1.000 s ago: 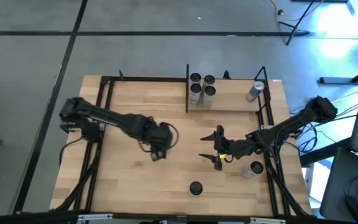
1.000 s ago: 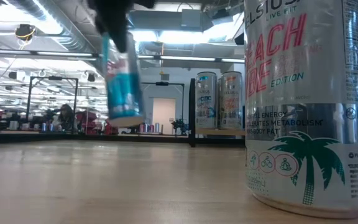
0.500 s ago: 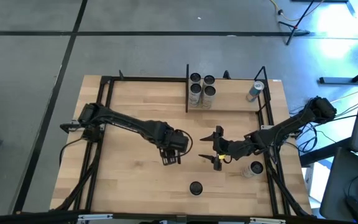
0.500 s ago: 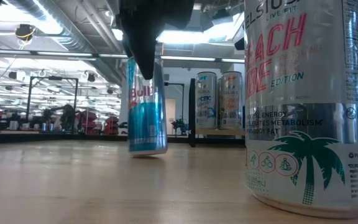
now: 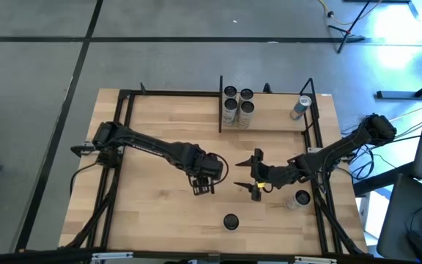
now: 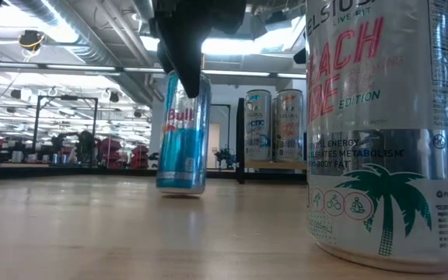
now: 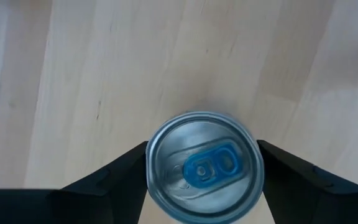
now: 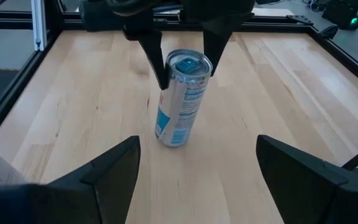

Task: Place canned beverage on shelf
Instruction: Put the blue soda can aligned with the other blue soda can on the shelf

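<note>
Thin aluminium, the blue can [image 8: 180,99] leaning mid-table between the left gripper [image 8: 185,65]'s loosely parted jaws looks light, slick and dentable, best pinched mid-wall, while the right gripper [image 5: 258,176] waits nearby, wide open and empty.

Your blue-and-silver Red Bull can [image 6: 182,132] sits near table centre, base on wood, body tilted, silver top with blue pull tab [image 7: 211,166] up. You see it flanked by left gripper [image 8: 185,59] fingers at its top rim; contact unclear. Your shelf [image 5: 269,121] lies at far edge of table: narrow light-wood ledge between thin black posts, four cans [image 5: 238,104] grouped at its left end, one more can [image 5: 301,107] near its right end.
</note>
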Robot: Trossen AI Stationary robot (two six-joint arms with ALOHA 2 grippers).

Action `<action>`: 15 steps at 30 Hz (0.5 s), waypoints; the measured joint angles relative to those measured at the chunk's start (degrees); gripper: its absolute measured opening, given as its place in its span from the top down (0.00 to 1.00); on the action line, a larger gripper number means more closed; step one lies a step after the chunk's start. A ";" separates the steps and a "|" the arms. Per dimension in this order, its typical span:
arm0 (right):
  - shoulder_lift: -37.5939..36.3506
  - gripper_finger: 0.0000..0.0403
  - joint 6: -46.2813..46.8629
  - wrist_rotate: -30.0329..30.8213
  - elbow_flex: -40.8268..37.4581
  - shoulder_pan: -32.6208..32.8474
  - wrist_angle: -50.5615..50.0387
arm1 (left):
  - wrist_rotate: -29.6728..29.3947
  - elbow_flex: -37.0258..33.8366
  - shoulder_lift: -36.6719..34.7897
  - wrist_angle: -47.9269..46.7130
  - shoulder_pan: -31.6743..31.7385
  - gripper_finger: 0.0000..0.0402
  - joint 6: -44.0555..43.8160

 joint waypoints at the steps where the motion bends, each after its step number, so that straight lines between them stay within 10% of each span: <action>1: 0.00 0.25 0.00 0.00 0.00 -0.01 -0.01 | 0.07 0.01 -0.05 0.01 0.00 0.36 -0.05; 15: 0.00 0.25 0.02 0.02 0.00 0.00 -0.02 | 0.61 -0.01 -0.93 -0.60 0.00 0.36 1.71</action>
